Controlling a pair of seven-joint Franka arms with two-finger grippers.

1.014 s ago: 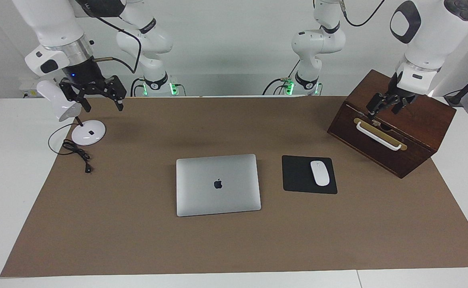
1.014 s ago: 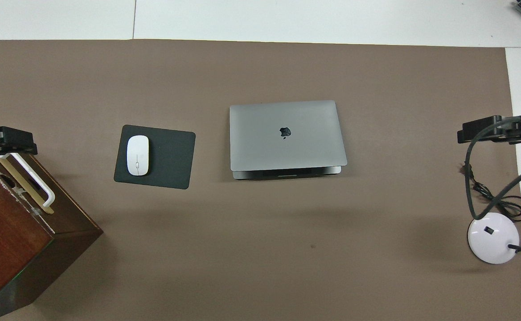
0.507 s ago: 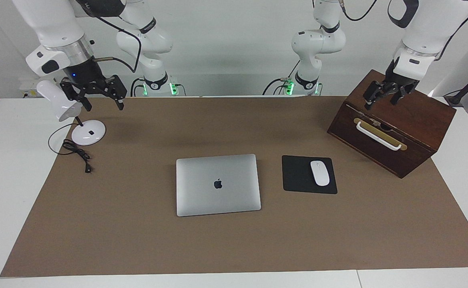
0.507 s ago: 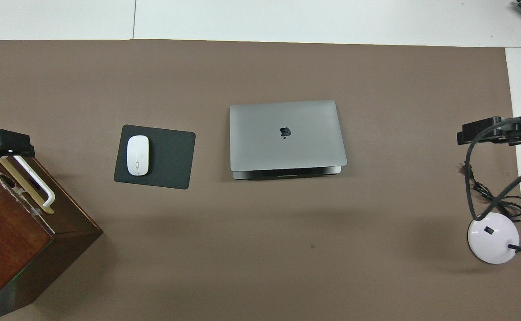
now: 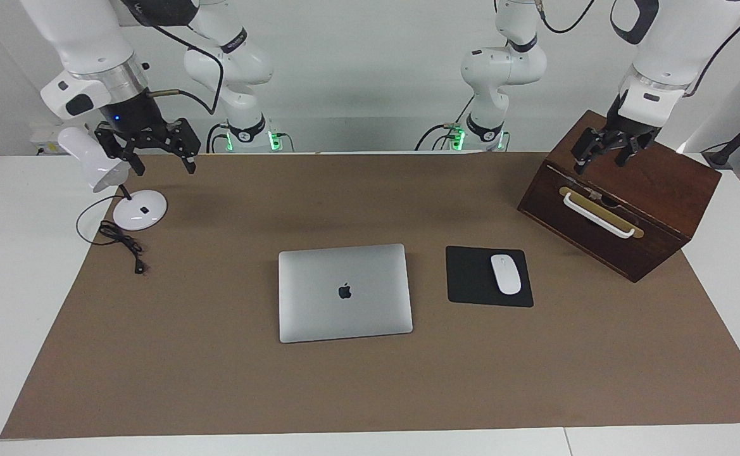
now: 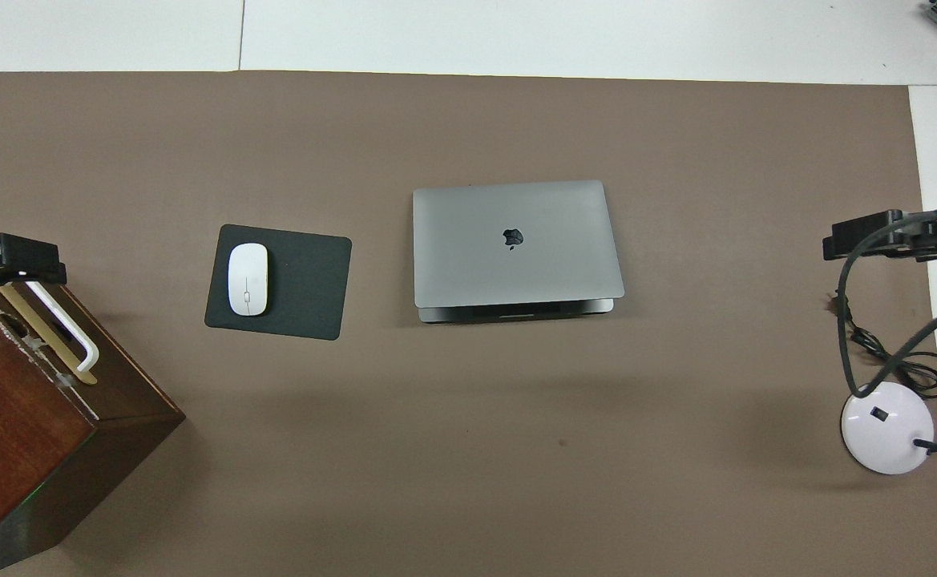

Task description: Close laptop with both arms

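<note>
Silver-grey metal, easily marked: could have scuffed or shoved the laptop (image 5: 344,292) by pressing hard on a lid still slightly open. Could also have snagged the lamp (image 5: 137,215) cord near the right gripper (image 5: 164,168), or knocked the wooden box (image 5: 635,209) under the left gripper (image 5: 601,163), on swinging in. Found both claws spread open, empty, well apart from the laptop. Saw it lying flat mid-mat, beside the black mouse pad (image 5: 471,278) toward the left arm's end. Thin, round-cornered, dark logo centred, with a strip of base peeping out under the lid on the robots' side.
</note>
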